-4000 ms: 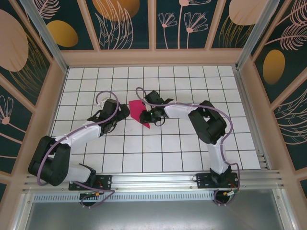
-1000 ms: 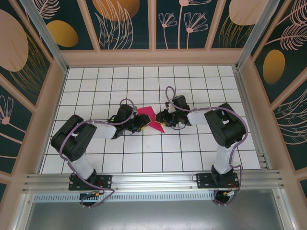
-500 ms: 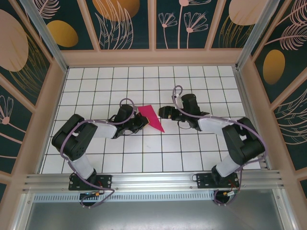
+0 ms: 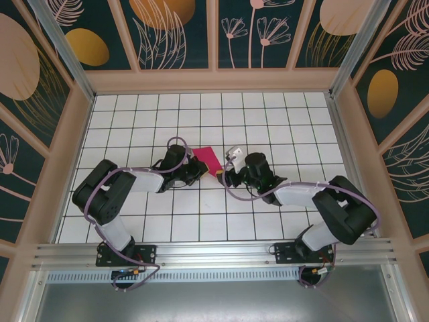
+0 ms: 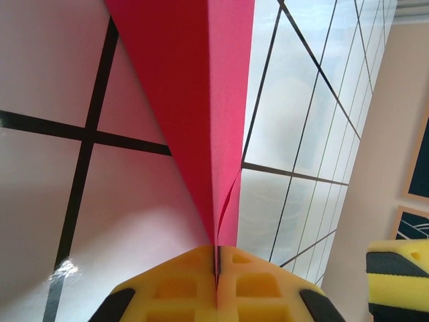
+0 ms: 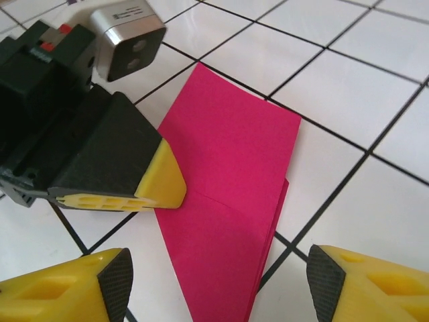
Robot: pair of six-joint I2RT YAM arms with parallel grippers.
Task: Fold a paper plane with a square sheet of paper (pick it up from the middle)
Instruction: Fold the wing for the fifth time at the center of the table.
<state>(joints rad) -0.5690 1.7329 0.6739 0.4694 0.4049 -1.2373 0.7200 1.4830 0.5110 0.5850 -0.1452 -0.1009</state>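
Two robot arms meet over a folded magenta paper [image 4: 209,159] just left of the middle of the white tiled table [image 4: 268,215]. The paper sits between the two grippers.

The left gripper [image 4: 196,172] reaches in from the left with its jaws pressed together on the paper's left edge. Seen from its own wrist, the left gripper [image 5: 218,272] has its yellow pads [image 5: 174,288] meeting with no visible gap. The layered edge of the paper [image 5: 194,100] is pinched in the seam between them and runs away from the camera as a narrow wedge over the black-lined tiles.

The right gripper [image 4: 226,176] comes in from the near right, just beside the paper's near end. From its wrist, the right gripper [image 6: 218,288] stands wide. Its yellow fingers [image 6: 375,285] are spread to either side of the frame and touch nothing, with the paper's narrow near end lying between them.

That view shows the paper [image 6: 234,168] resting on the tiles, broad at its far end and tapering toward the camera, with stacked layers showing along its right edge. The left gripper [image 6: 167,188] bites it at mid-length, under a silver wrist camera [image 6: 127,30].

Dark panels with botanical motifs [image 4: 177,33] wall the far side.
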